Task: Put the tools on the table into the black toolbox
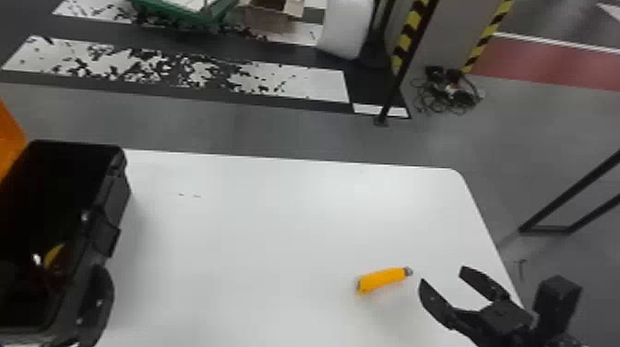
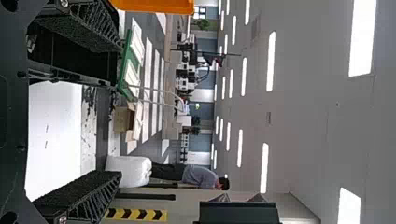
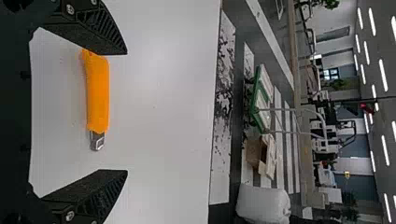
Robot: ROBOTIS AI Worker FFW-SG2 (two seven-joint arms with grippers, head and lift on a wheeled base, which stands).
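Presently the right gripper (image 1: pixel 443 275) is standing wide open and is holding nothing. Out beyond its jaws, to their left, the orange tool (image 1: pixel 383 279) is lying on the white table (image 1: pixel 258 221), its metal end pointing roughly back toward them. In the right wrist view the handle is running much along the line from one finger to the other, its plain end showing close by one fingertip.

So picking up is looking like the step in hand. The next move is calling for those jaws to be shifting left and down over the tool, and to be turning so that they are crossing the handle; closing as they are now, they would be risking a push on its ends.

Farther left, well apart from the right jaws, the left gripper (image 2: pixel 117 111) is waiting beside the toolbox (image 1: pixel 122 184), its fingers spread wide with nothing between them. The orange lid (image 1: pixel 8 134) is standing open. Deep in the box a yellow piece (image 1: pixel 53 254) is showing, perhaps a tool, though the dark is hiding its shape; packing is seemingly under way. After the grasp, the orange tool is needing a long carry leftward.
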